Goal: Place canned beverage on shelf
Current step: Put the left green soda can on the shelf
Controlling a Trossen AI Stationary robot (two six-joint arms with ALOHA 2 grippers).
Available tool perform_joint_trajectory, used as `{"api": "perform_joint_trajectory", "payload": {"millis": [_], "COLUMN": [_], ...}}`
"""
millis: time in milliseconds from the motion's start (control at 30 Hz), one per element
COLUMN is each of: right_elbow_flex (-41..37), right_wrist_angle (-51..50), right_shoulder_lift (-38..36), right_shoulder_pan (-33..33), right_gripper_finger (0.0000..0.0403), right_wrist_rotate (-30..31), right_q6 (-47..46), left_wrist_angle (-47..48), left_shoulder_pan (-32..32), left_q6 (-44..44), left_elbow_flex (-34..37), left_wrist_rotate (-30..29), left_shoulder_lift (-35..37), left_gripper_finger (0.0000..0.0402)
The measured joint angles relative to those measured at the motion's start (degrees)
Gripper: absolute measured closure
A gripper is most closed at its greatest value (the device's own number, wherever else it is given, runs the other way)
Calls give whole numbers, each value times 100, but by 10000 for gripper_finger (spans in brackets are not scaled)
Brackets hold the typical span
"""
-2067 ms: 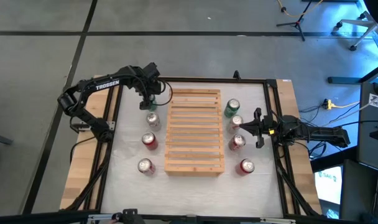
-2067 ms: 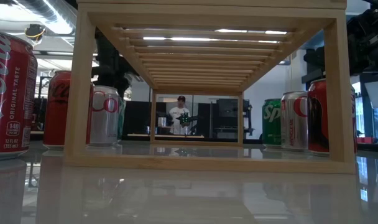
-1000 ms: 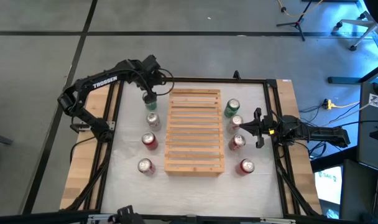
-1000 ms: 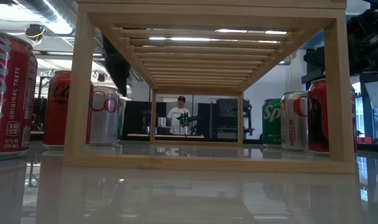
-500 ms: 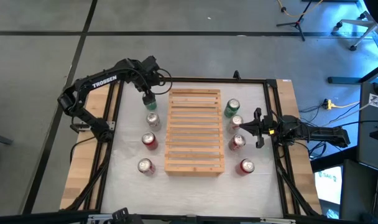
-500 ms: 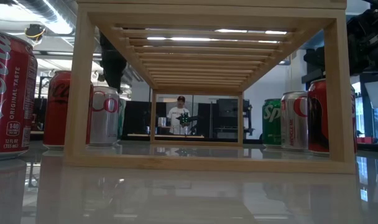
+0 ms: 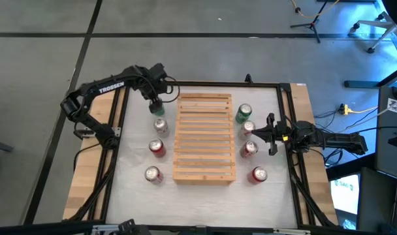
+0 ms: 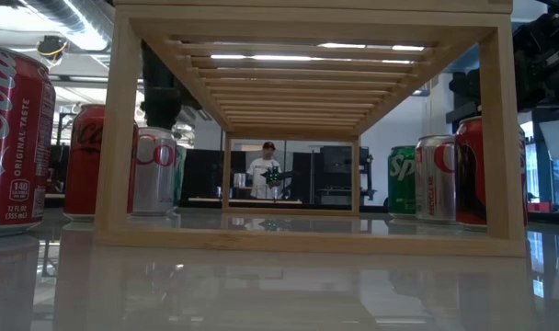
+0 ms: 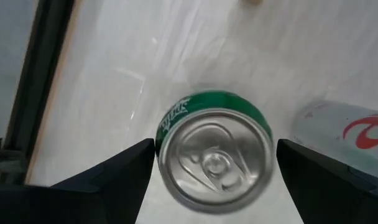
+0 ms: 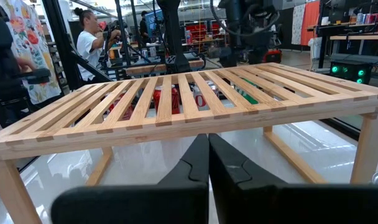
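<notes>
Left pincer (image 7: 155,104) has its fingers (image 9: 114,177) on either side of the green can (image 9: 215,154), one each side of the silver top, can upright and seen from straight above; contact not clear, but the spread matches the can width, so it reads as gripping the green can. Whether the can is off the bench (image 7: 130,186) or standing on it, cannot tell. Just beside the pincer on the bench sits a silver can with red marking (image 9: 344,134), upright; in the high view it is the next can (image 7: 160,125) in the row along the shelf's left side. Further along that row from the pincer: a red can (image 7: 157,147), then another can with a red body (image 7: 152,173). The shelf (image 7: 204,138), pale wooden slats, stands just beside the pincer toward the middle of the bench, top empty of cans. Right pincer (image 7: 269,136) sits on the far side of the shelf from the left one, closed, fingers (image 10: 195,163) pressed together and pointing at the shelf edge. Near it: a green can (image 7: 243,112), two silver-topped cans (image 7: 249,127) (image 7: 250,149), and a red can (image 7: 258,174) along the shelf's right side. Low view looks under the shelf (image 8: 307,18); a person (image 8: 265,171) stands in the room beyond.
</notes>
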State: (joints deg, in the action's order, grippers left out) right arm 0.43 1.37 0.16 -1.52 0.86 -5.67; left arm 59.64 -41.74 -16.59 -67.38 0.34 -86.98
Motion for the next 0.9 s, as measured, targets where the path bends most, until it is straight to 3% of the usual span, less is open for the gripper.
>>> {"api": "perform_joint_trajectory", "payload": {"millis": [700, 900], "right_elbow_flex": [0, 0], "right_wrist_angle": [0, 0], "right_shoulder_lift": [-2, 0], "right_shoulder_pan": [-2, -2], "right_gripper_finger": [403, 403], "right_wrist_rotate": [0, 0], "right_q6": [0, 0], "left_wrist_angle": [-390, -388], "left_shoulder_pan": [8, 11], "left_q6": [-3, -3], "left_elbow_flex": [317, 317], "left_wrist_rotate": [-95, -203], "left_shoulder_lift": [2, 2], "left_gripper_finger": [77, 103]}}
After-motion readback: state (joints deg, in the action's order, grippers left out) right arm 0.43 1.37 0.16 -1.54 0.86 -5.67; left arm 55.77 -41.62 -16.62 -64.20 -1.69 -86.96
